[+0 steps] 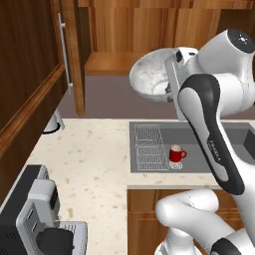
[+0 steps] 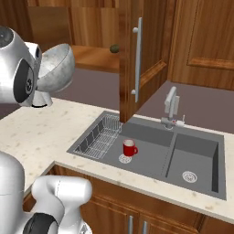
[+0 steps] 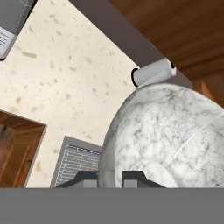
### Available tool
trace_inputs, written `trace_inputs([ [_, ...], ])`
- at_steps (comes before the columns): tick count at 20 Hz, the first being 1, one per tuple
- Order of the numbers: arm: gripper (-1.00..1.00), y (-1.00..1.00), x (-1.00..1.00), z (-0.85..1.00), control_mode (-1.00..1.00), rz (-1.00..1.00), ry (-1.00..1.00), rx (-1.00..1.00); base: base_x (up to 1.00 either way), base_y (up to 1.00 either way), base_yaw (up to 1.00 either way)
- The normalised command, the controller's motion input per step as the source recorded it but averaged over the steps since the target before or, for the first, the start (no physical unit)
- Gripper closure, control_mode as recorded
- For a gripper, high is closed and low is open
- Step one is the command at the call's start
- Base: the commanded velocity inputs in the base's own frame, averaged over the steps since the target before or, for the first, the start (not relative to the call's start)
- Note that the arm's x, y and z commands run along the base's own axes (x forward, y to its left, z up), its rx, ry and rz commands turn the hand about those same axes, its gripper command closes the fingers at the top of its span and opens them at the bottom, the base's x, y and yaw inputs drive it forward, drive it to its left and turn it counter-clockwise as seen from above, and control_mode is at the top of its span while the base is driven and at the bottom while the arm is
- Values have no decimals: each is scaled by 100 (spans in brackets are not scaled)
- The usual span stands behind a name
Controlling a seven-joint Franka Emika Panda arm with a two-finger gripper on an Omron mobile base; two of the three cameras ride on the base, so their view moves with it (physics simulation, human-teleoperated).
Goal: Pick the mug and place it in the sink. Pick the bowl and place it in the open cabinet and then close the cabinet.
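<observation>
From the left base view I see the wide speckled grey-white stone-look bowl (image 1: 149, 79) held up in the air, tipped on its side in front of the open reddish-brown wooden wall cabinet (image 1: 112, 62), whose shelf looks bare from here; the small glossy red mug (image 1: 176, 154) stands upright in the dark grey double-basin sink (image 1: 199, 134), just beside the white wire rack (image 1: 150, 147). In the right base view the mug sits by the round drain of the left basin, the right basin holds nothing but its drain, and a small dark round object (image 2: 114, 47) rests on the cabinet shelf. In the hand view my gripper (image 3: 109, 178) is nearly closed, its dark fingertips pinching the bowl's rim.
</observation>
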Motion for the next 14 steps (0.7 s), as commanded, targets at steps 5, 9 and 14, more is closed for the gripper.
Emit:
trace_inputs([
  [5,100,0,11,3,-100,-1,-4,0,0,0,0],
  [9,100,0,26,13,-100,0,0,0,0,0,0],
  [14,100,0,26,26,-100,0,1,7,0,0,0],
])
